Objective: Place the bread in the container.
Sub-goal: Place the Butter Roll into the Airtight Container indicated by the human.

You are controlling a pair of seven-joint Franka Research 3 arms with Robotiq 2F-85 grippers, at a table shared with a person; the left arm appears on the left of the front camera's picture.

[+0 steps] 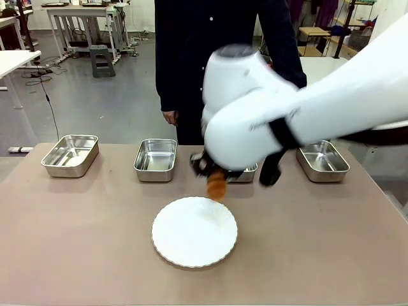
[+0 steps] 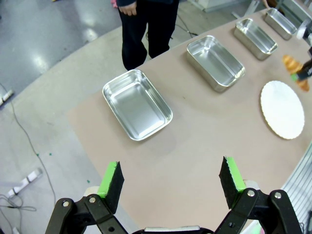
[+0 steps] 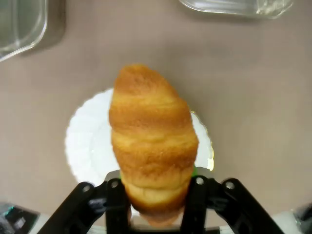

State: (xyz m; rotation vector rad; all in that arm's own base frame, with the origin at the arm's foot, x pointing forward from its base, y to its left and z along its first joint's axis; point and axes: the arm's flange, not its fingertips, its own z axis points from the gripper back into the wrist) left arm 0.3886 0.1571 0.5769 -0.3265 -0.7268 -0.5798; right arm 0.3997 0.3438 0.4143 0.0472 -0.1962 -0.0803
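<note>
Bread: the golden-brown, ridged croissant [image 3: 152, 146] is seen clamped at its lower end between the black fingers of the right gripper [image 3: 156, 195]; it hangs in the air above the plate, touching nothing else.
Right gripper: closed on the croissant, with the pastry's free end pointing away from the wrist; in the front view the croissant [image 1: 216, 185] shows just under the white right arm [image 1: 287, 108], beyond the far edge of the plate.
Left gripper: the green-padded fingers [image 2: 111, 180] are held wide apart and hold nothing; the left gripper [image 2: 170, 181] hovers high over the near left part of the table.
Plate: the round white scalloped plate [image 1: 194, 231] lies bare on the brown tabletop [image 1: 95, 242], nearest the robot.
Containers: four shallow rectangular stainless-steel trays stand in a row behind the plate; the leftmost tray [image 1: 70, 155], the second tray [image 1: 155, 159] and the rightmost tray [image 1: 322, 160] are seen to be unfilled, and the third is largely hidden by the right arm.
Person: a figure in dark clothing [image 1: 191, 64] stands at the far side, one hand [image 1: 169, 117] hanging down.
Done: the pick-up is judged complete, the bread being lifted clear of the plate.
Left: carrying it over a tray, lowering and releasing; which tray is meant cannot be told.
</note>
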